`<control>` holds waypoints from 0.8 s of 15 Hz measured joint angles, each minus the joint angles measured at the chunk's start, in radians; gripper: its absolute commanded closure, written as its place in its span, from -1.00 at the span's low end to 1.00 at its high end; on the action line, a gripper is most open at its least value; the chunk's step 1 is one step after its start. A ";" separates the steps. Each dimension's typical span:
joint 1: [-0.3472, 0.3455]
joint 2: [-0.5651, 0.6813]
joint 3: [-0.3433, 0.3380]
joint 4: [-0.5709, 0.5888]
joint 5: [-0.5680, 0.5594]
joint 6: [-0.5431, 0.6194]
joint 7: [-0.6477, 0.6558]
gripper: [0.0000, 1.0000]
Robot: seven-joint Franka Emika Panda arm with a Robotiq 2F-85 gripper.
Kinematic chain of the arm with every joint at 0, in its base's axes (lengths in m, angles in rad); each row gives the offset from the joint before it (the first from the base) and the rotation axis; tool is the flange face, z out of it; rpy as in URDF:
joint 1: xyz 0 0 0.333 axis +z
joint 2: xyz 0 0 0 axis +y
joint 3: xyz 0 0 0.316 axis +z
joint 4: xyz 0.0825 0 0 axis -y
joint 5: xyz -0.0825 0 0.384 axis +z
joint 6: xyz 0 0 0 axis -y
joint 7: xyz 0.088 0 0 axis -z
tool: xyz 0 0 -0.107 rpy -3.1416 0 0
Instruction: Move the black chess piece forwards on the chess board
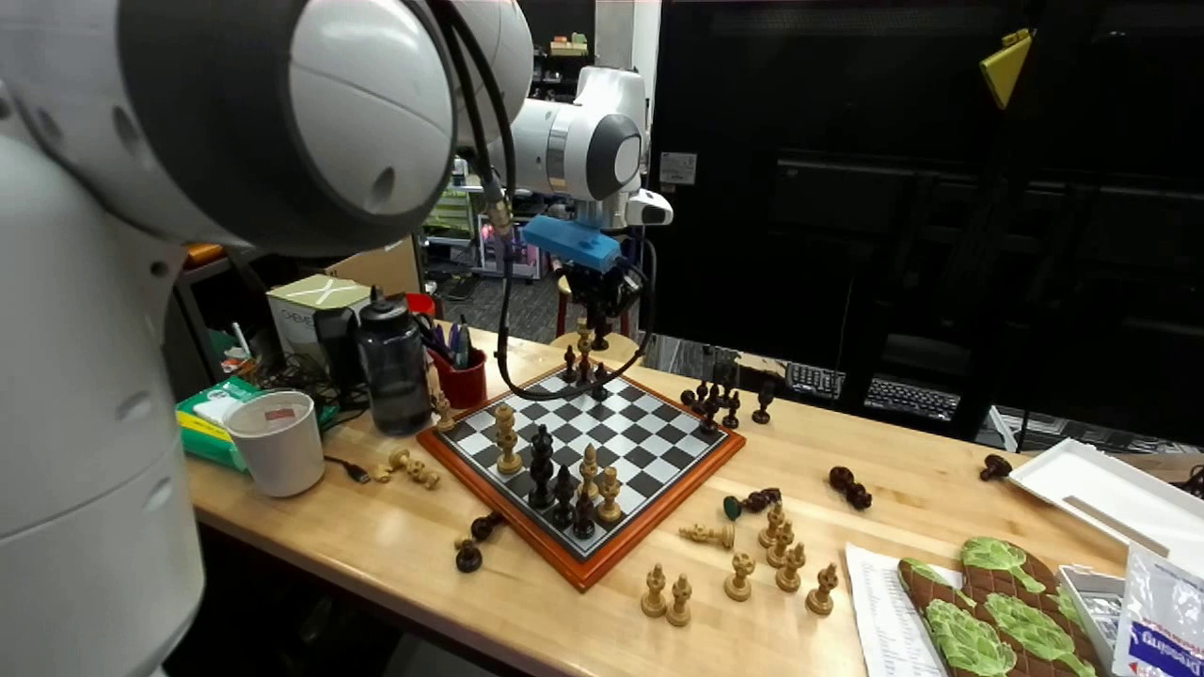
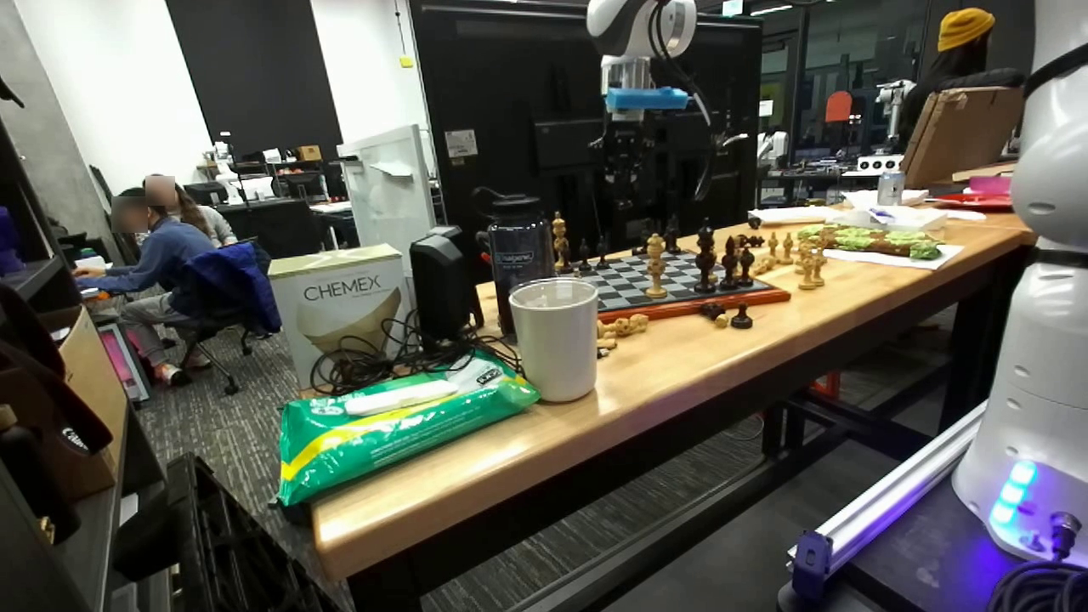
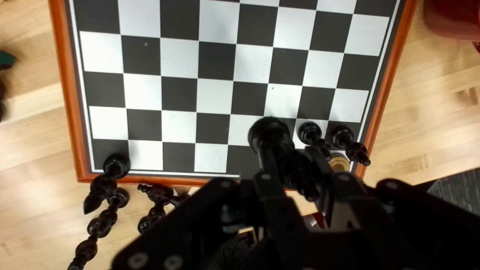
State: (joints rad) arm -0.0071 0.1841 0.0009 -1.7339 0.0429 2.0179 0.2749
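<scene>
The fingers (image 3: 267, 167) of the gripper (image 3: 290, 153) were pinching the black piece (image 3: 285, 156), one at each side; its long axis went along the fingers, with the head back between them and the foot out past the tips; in an exterior view the piece (image 1: 600, 337) hung nearly upright, with its foot in the air; so I judged the lifting as done, the placing as not yet done. Under it lay the board (image 3: 213, 97), apart from the foot; in the wrist view two small pieces (image 3: 313, 135) stood to the right of the foot, and a pale piece (image 3: 339, 162) next to them, closer to the board's edge; the board went on toward the top of that view; forward was probably that way, but which square was wanted I could not tell; the next move should perhaps go there level and come down straight, because a tilt could knock the small pieces.
</scene>
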 measured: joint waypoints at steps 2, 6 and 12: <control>-0.010 0.023 -0.007 0.023 0.006 0.000 -0.031 0.88; -0.027 0.062 -0.011 0.059 0.035 0.001 -0.089 0.88; -0.053 0.117 -0.016 0.102 0.059 -0.001 -0.146 0.88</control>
State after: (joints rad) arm -0.0605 0.3014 -0.0152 -1.6318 0.1022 2.0165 0.1288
